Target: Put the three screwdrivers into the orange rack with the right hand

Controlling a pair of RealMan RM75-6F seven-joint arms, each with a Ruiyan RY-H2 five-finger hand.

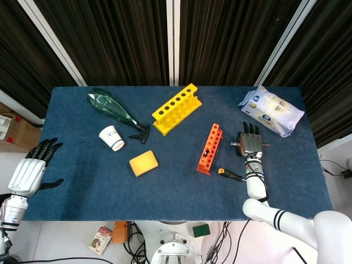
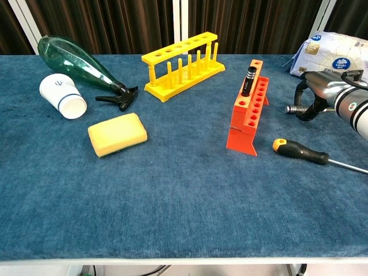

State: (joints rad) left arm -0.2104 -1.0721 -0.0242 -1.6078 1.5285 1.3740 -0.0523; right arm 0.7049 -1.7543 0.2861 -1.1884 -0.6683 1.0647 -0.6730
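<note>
The orange rack [image 1: 209, 148] [image 2: 249, 114] stands right of centre, with one black-handled screwdriver [image 2: 248, 80] [image 1: 205, 150] upright in a hole. Another screwdriver with a black and orange handle [image 2: 301, 150] [image 1: 229, 174] lies flat on the cloth just right of the rack's near end. My right hand [image 1: 251, 144] [image 2: 326, 95] hovers to the right of the rack and grips a third, grey-handled screwdriver [image 2: 294, 108] crosswise; its butt points at the rack and its thin shaft [image 1: 266, 145] sticks out the other side. My left hand [image 1: 29, 171] hangs off the table's left edge, fingers apart, empty.
A yellow rack [image 1: 176, 108] stands behind the orange one. A green spray bottle [image 1: 115, 112], a paper cup [image 1: 111, 138] and a yellow sponge [image 1: 143, 163] lie to the left. A white bag [image 1: 271, 110] sits at the back right.
</note>
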